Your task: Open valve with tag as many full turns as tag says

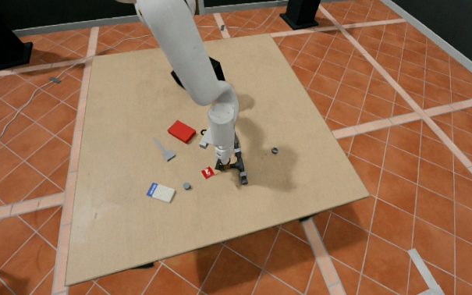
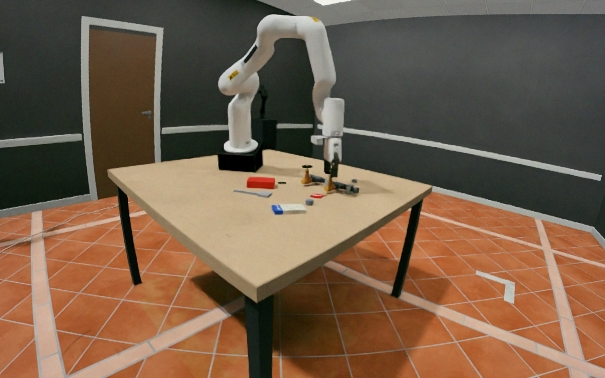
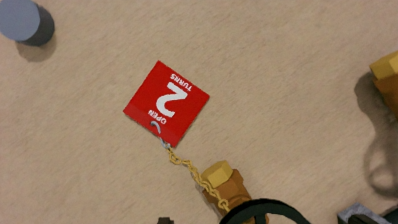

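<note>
A red tag point(image 3: 166, 103) point(image 1: 207, 172) point(image 2: 318, 195) reads "OPEN 2 TURNS". A gold chain point(image 3: 187, 167) ties it to a brass valve point(image 3: 227, 182) point(image 2: 329, 188), whose black handwheel point(image 3: 260, 207) shows at the bottom edge of the wrist view. A second brass valve point(image 3: 387, 75) point(image 2: 306, 176) stands further along the grey pipe point(image 1: 241, 168) point(image 2: 348, 188). My gripper point(image 1: 223, 164) point(image 2: 333, 172) points straight down over the tagged valve's handwheel with its fingers open. I cannot tell whether the fingers touch the wheel.
On the table point(image 1: 129, 234) point(image 2: 216, 225) lie a red block point(image 1: 181, 131) point(image 2: 260, 182), a grey scraper point(image 1: 165, 150), a white card with a blue end point(image 1: 161, 192) point(image 2: 288, 208), and two grey cylinders, one near the tag point(image 1: 186, 186) point(image 3: 20, 20) and one to the right point(image 1: 274, 150).
</note>
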Controlling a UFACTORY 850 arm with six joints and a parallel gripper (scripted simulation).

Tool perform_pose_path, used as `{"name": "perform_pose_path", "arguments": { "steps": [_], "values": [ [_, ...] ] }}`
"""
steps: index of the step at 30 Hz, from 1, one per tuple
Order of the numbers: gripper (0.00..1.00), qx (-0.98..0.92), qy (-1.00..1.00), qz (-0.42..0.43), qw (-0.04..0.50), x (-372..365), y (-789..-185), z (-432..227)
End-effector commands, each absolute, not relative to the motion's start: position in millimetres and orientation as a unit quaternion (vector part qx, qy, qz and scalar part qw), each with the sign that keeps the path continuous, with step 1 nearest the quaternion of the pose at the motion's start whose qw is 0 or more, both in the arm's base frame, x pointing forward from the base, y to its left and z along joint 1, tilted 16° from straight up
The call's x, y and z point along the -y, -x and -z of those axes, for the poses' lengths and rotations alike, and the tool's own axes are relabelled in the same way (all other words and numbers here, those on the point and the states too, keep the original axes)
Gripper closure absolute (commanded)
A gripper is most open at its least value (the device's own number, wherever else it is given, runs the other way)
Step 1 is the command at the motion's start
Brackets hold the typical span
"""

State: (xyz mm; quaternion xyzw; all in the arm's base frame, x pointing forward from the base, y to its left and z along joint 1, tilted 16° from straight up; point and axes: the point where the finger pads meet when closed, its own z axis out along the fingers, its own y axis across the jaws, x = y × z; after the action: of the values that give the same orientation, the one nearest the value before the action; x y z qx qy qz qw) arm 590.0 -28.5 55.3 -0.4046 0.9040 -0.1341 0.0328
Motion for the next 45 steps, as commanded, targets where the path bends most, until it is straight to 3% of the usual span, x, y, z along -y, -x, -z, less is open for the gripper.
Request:
{"name": "perform_pose_path", "arguments": {
  "steps": [1,45],
  "values": [
    [0.00,-0.912,0.375,0.158,0.053,28,-591,-56],
    [0.00,-0.912,0.374,0.160,0.053,22,-586,-87]
  ]
}}
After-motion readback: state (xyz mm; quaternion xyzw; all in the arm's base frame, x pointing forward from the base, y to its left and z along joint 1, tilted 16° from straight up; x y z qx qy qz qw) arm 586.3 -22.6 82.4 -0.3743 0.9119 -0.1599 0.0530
